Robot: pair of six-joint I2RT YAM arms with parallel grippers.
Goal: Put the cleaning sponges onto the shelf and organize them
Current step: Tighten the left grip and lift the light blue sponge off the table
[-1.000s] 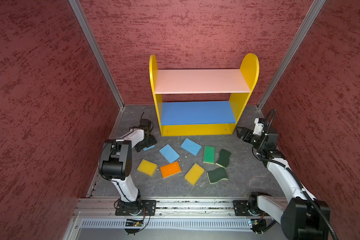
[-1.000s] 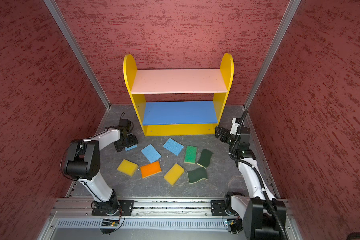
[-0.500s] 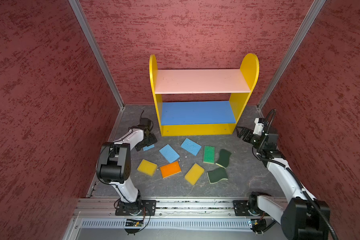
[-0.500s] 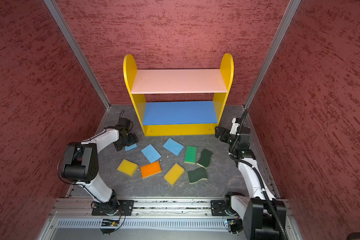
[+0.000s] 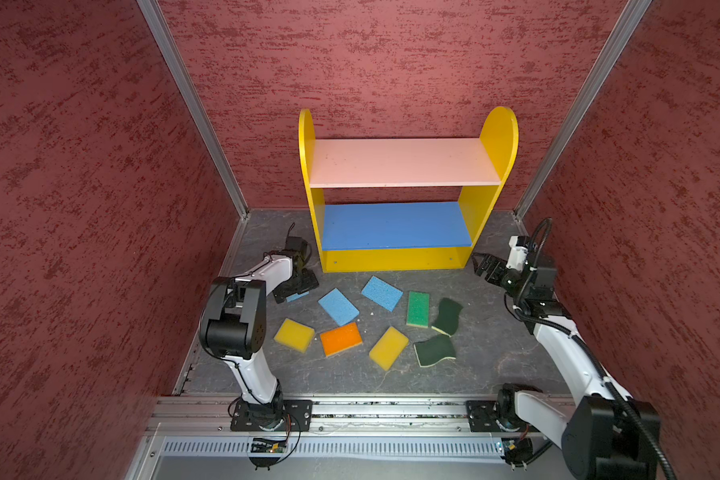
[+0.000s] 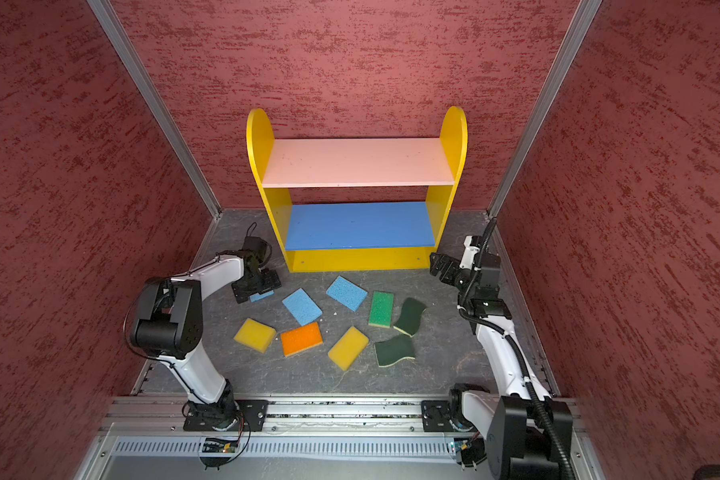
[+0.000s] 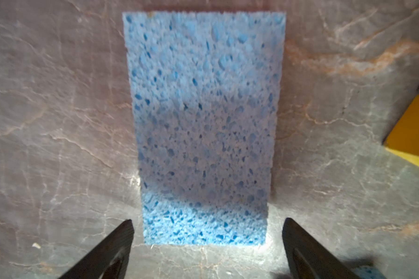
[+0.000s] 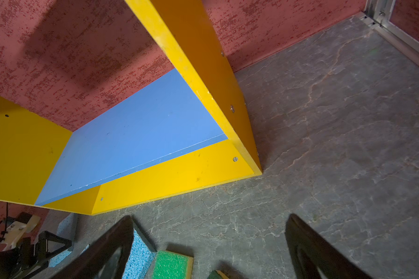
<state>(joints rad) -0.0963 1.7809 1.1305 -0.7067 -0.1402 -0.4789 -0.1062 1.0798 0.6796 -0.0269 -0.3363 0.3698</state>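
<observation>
Target sponge: light blue porous rectangular sponge (image 7: 203, 120); lies flat on the grey veined tabletop (image 7: 58, 120), near the left front corner of the shelf
Left gripper (image 7: 207, 224): positioned directly over that sponge; jaws spread wide, one past each long side of its near end, a gap visible on both sides; nothing held
Other sponges: second light blue sponge (image 5: 338, 306); third light blue sponge (image 5: 382, 293); bright green-topped sponge (image 5: 417, 308); upper dark green wavy-edged sponge (image 5: 447, 316); lower dark green wavy-edged sponge (image 5: 435, 350); left yellow sponge (image 5: 294, 335); orange-topped sponge (image 5: 341, 339); right yellow sponge (image 5: 388, 347); all scattered loose on the tabletop in front of the shelf
Shelf: small unit with yellow round-topped side panels (image 5: 497, 137); pink upper board (image 5: 400, 162) and blue middle board (image 5: 393, 224) both bare; stands against the back wall
Right gripper (image 5: 485, 266): raised beside the shelf's right front corner; jaws wide apart; nothing between them
Progress: no sponge placed; all nine are left to move; judged stage is the first pickup, before the jaws close
</observation>
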